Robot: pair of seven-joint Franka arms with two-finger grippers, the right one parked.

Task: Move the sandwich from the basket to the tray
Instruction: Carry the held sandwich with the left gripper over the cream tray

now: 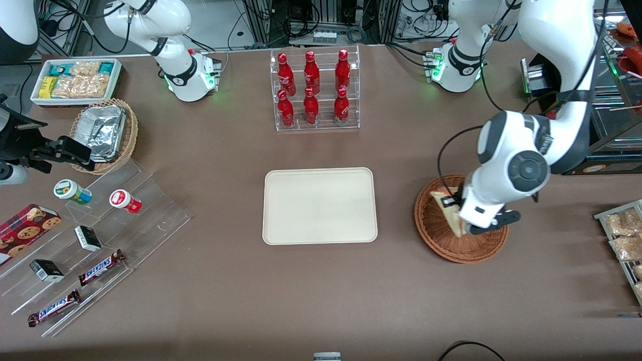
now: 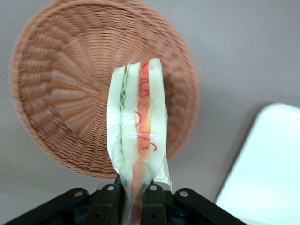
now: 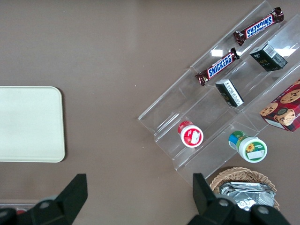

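The gripper hangs above the basket, its fingers closed on one end of the sandwich (lifted clear of the weave, wrapped in film). The sandwich's long axis runs straight out from the fingers. The tray lies bare beside the basket, toward the parked arm's end of the counter, so the carry likely goes sideways.

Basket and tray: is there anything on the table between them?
No. In the front view, only bare brown table separates the basket and the tray. The pincer grips the sandwich above the basket.

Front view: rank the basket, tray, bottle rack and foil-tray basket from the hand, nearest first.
From the hand, which grips the sandwich:
1. Basket, directly below.
2. Tray, mid-table.
3. Bottle rack, farther from the camera.
4. Foil-tray basket, toward the parked arm's end.
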